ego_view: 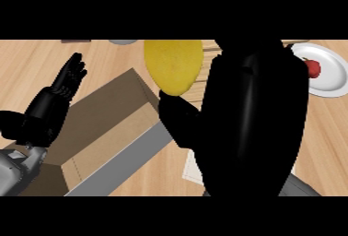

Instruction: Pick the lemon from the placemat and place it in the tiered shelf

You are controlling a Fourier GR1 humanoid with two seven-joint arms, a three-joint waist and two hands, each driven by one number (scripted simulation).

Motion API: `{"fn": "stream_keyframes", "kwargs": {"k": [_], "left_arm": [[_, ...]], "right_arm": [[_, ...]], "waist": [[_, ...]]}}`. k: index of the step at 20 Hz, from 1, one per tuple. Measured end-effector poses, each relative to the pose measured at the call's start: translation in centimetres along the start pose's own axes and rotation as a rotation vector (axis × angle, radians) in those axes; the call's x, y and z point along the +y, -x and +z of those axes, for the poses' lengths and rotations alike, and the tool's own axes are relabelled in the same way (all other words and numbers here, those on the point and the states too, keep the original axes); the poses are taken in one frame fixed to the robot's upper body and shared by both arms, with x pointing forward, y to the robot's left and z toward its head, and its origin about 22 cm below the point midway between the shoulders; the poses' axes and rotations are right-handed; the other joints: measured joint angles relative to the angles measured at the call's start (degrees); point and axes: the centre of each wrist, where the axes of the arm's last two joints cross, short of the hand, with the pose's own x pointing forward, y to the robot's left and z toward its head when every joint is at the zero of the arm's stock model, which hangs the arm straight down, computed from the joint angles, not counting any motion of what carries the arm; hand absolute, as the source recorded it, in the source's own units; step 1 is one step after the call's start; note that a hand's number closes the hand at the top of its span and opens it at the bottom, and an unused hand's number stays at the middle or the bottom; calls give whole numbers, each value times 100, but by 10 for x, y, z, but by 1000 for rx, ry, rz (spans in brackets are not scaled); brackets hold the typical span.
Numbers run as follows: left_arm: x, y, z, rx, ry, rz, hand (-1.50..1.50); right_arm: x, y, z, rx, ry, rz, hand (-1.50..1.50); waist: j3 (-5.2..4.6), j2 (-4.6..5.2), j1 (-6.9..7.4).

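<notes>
Looking down from the head view, the lemon point(173, 64) sits toward twelve o'clock. It is a smooth, plain yellow oval, long axis running up and down, tapering to a blunt tip at its lower end. Its upper end is cut off by the view's top edge.

The right robot hand point(252, 120) holds it. The thumb meets the fruit's lower tip, and the black bulk of the hand stands clear of its right flank. This hand is very near the camera and fills the view from the centre out to three o'clock.

The tiered shelf point(108, 124) lies toward seven o'clock, a brown boxy form with a grey strip along its near edge, set at a slant on the pale wooden desk point(27, 64).

At nine o'clock the left robot hand point(51, 108) rests open with its fingers straight and pointing up.

A pale corner of the placemat point(192, 170) shows at six o'clock, just beside the right hand's edge.

Toward two o'clock a white plate point(333, 69) carries a small red item point(312, 68), partly hidden behind the hand.

A grey object point(122, 41) is cropped at eleven o'clock — too little shows to name it.
</notes>
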Motion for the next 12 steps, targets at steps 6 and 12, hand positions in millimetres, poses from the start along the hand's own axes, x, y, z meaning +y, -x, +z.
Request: {"fn": "stream_keyframes", "kwargs": {"k": [6, 12], "left_arm": [[-1, 0, -1, -9, 3, 3, 0], [-3, -1, -1, -22, -3, -6, 0]], "right_arm": [[-1, -13, -33, 6, 34, 59, 150], [7, -19, -56, 14, 54, 143, 150]], "waist": [[6, 25, 21], [18, 44, 36]]}}
